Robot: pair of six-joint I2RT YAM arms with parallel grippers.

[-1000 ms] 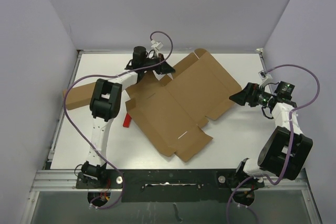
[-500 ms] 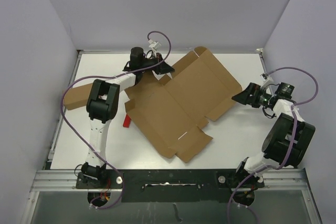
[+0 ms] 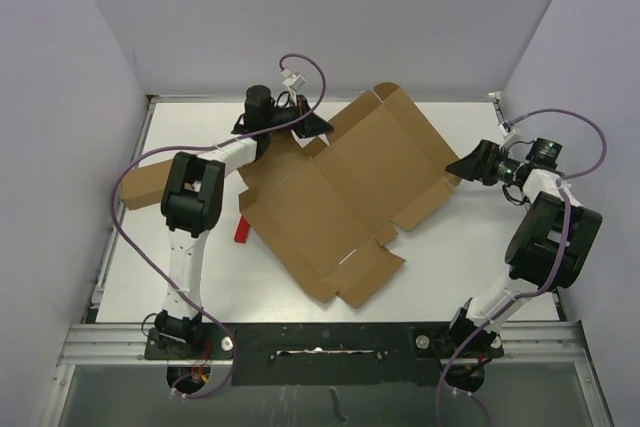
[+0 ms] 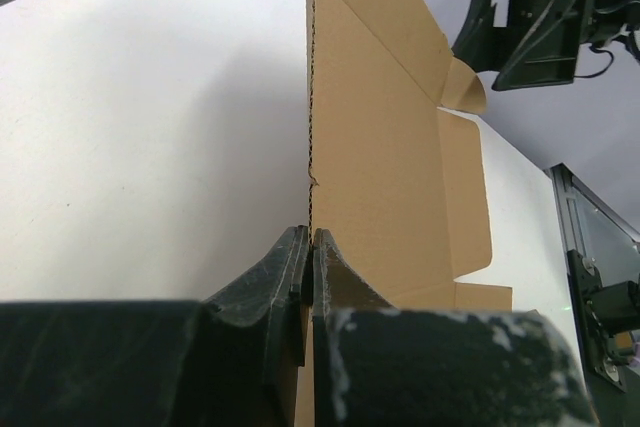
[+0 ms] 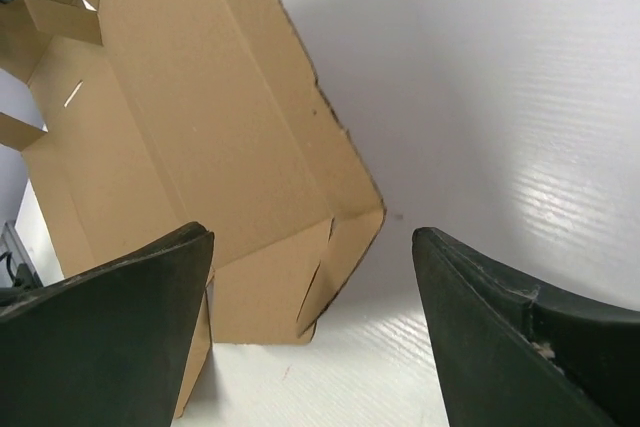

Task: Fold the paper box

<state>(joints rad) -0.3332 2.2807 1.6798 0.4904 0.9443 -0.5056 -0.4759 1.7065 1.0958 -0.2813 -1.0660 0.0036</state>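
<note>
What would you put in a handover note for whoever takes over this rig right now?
Left gripper: fingers shut on the far left edge of the paper box.
Right gripper: open at the box's right corner, gripping nothing.
Box: spread open on the table, with a small red block by its left edge.
Done: one edge gripped; no wall or lid closed up yet.
Left: practically all the folding.

Paper box [image 3: 340,197] lies opened out mid-tabletop [image 3: 450,267]. Left claw [image 3: 318,127] pinches its far-left edge. Right claw [image 3: 462,167], spread, sits just beside its right corner. Small box [image 3: 143,187] at left edge. Block [image 3: 242,231] just left of paper box.
</note>
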